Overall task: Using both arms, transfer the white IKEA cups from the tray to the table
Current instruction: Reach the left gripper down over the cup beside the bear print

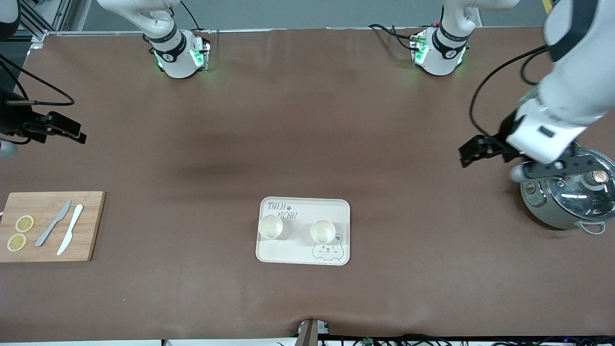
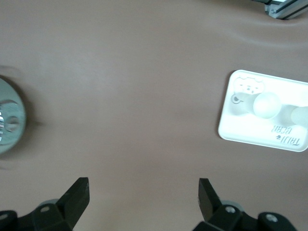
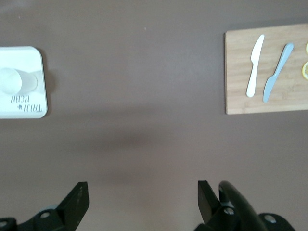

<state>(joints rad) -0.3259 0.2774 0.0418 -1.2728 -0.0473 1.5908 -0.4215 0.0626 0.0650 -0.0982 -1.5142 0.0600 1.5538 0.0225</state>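
left gripper (image 2: 143, 195): fingers spread wide, holding nothing, up in the air over bare tabletop (image 1: 307, 120) beside one lidded pot (image 1: 569, 197) at the left arm's end. right gripper (image 3: 142, 198): fingers spread wide, holding nothing, over the tabletop edge at the right arm's end. two white cups (image 1: 270, 227) (image 1: 322, 231) stand upright side by side on one bear-print tray (image 1: 304, 254) near the middle of the tabletop's front-camera edge. one cutting board (image 1: 89, 226) carries two knives (image 1: 53, 223) (image 1: 70, 229) and two lemon slices (image 1: 24, 223) (image 1: 16, 242).
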